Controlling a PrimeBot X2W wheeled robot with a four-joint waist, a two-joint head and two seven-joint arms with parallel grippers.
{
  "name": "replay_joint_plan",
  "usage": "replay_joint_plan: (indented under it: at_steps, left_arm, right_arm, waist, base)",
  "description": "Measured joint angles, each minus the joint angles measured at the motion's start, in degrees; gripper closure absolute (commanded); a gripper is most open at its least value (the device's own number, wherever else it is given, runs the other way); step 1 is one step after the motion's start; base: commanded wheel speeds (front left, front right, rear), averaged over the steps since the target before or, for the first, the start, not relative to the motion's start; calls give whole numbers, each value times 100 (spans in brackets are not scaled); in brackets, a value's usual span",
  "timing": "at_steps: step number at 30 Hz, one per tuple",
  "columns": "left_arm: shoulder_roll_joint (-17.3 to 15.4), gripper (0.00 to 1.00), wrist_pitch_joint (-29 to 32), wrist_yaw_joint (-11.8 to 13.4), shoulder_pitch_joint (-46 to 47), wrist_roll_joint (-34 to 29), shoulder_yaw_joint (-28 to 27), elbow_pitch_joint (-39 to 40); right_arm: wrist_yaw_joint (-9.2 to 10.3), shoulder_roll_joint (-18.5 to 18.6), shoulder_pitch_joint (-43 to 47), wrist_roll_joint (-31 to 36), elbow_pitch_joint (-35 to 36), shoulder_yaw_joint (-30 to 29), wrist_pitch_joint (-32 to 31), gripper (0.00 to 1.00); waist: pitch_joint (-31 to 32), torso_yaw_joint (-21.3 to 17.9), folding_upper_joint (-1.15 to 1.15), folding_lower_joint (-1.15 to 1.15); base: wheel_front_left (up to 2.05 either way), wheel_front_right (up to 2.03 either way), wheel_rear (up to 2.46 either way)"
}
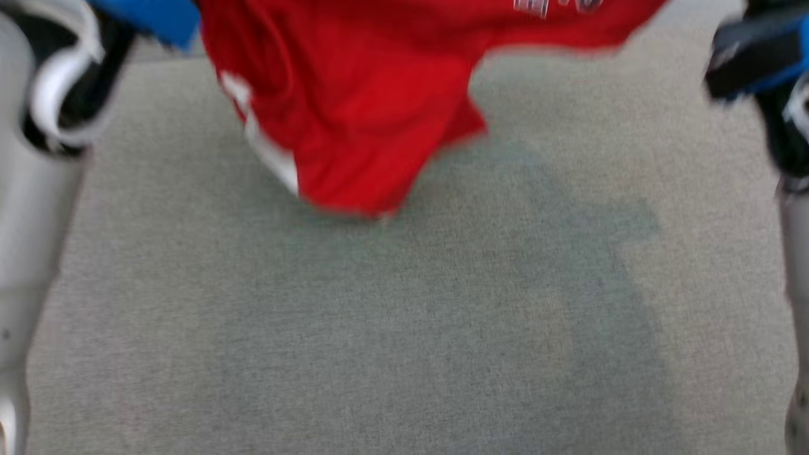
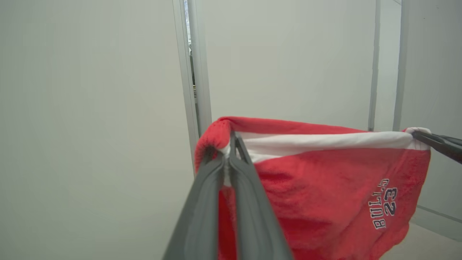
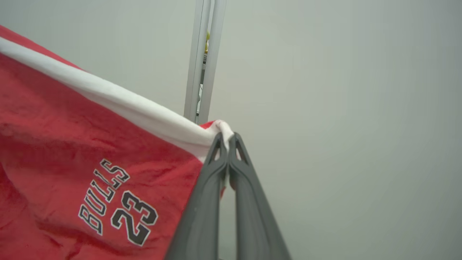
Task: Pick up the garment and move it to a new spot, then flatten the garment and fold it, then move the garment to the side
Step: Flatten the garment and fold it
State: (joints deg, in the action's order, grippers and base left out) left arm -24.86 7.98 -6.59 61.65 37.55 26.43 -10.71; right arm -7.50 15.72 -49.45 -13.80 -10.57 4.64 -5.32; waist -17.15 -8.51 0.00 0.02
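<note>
The garment point(image 1: 354, 107) is a pair of red shorts with a white side stripe and dark "BULLS 23" lettering. It hangs in the air above the grey surface, stretched between both grippers along the side stripe. My left gripper point(image 2: 231, 144) is shut on one end of the side stripe of the garment point(image 2: 325, 180). My right gripper point(image 3: 226, 139) is shut on the other end of the garment point(image 3: 90, 144). In the left wrist view the right gripper's fingers point(image 2: 438, 143) pinch the far corner. In the head view the shorts' lower part droops toward the middle, blurred.
A grey fabric-covered surface point(image 1: 404, 328) spreads below the hanging shorts. My pale forearms point(image 1: 31, 208) frame the head view on both sides. Pale wall panels with a narrow vertical gap point(image 2: 191, 79) stand behind the garment.
</note>
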Motion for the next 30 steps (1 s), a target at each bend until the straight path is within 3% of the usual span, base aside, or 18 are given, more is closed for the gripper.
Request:
replay_joint_plan:
  at_steps: [6, 11, 21, 30]
  left_arm:
    - [263, 100, -691, -36, 1205, -156, -89, -573]
    - [456, 100, -1249, -53, 1333, -29, -90, -953]
    - [383, 100, -2111, -79, -612, 605, 604, -1154]
    - [408, 100, -2295, -79, -2575, 564, 775, -270]
  right_arm:
    - [0, -213, -1401, 459, -488, -407, 628, 100]
    - [1, -465, -1652, 621, -701, -560, 1018, 100]
    - [0, -767, 42, 689, -1392, 135, 1718, 100]
    - [1, -871, 1668, 348, -726, 45, 1989, 100]
  waist:
    - [-547, -130, 0, 0]
    - [-920, -173, 0, 0]
    - [-1170, -65, 0, 0]
    - [-599, 150, 0, -2]
  base:
    - [0, 0, 0]
    - [0, 0, 0]
    - [0, 0, 0]
    - [0, 0, 0]
